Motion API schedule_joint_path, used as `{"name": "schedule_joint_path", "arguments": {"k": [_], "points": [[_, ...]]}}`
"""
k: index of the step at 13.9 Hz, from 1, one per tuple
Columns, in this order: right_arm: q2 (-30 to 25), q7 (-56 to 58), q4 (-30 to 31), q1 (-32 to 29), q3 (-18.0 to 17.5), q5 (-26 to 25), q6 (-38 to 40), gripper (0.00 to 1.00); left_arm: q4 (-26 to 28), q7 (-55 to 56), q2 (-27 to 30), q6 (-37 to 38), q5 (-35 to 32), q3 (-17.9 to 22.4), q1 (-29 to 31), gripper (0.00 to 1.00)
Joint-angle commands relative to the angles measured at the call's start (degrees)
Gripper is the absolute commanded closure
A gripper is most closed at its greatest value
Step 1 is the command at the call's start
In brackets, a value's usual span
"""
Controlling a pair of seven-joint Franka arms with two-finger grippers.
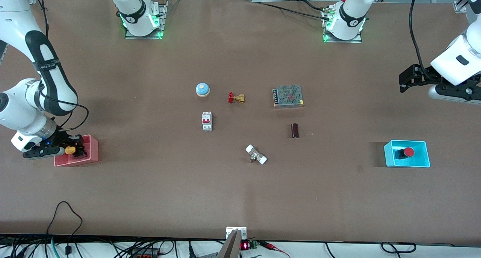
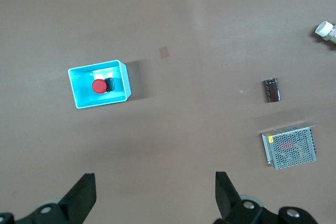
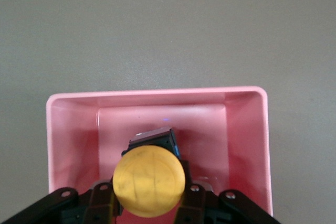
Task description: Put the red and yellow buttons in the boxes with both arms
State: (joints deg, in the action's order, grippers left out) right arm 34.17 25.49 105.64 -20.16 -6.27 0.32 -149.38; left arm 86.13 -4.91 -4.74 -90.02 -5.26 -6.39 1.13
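Yellow-capped black push-button (image 3: 148, 181) sits clamped in the right pincer (image 1: 73, 150) over the pink plastic bin (image 1: 92, 153), cap facing up. Red-capped button (image 1: 405, 153) lies sideways in the cyan bin (image 1: 422, 162). Left pincer (image 2: 155, 190) waits, fingers apart, above bare bench (image 1: 240, 198).

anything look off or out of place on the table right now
Nothing stands out. The red button lies on its side in the cyan box, which seems fine for a dropped part. The right end effector holds the yellow button over the pink box. The left end effector hangs open above the table.
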Motion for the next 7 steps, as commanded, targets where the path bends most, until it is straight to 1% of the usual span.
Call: {"name": "schedule_joint_path", "arguments": {"k": [1, 2, 3, 4, 7], "points": [[0.6, -0.1, -0.5, -0.1, -0.2, 0.9, -0.5, 0.67, 6.2, 0.3, 4.6, -2.4, 2.3, 1.6, -1.0, 0.00], [0.7, -0.1, -0.5, -0.1, -0.2, 0.9, -0.5, 0.61, 8.8, 0.0, 6.0, -4.3, 4.1, 3.0, -1.1, 0.00], [0.7, -0.1, -0.5, -0.1, -0.2, 0.9, -0.5, 0.55, 9.5, -0.4, 6.5, -4.5, 4.8, 3.9, -1.1, 0.00], [0.7, -0.1, -0.5, -0.1, -0.2, 0.9, -0.5, 0.47, 9.5, -0.5, 6.5, -4.5, 4.8, 4.1, -1.1, 0.00], [0.6, -0.1, -0.5, -0.1, -0.2, 0.9, -0.5, 0.30, 9.4, -0.6, 6.3, -4.1, 4.8, 4.2, -0.3, 0.00]]}}
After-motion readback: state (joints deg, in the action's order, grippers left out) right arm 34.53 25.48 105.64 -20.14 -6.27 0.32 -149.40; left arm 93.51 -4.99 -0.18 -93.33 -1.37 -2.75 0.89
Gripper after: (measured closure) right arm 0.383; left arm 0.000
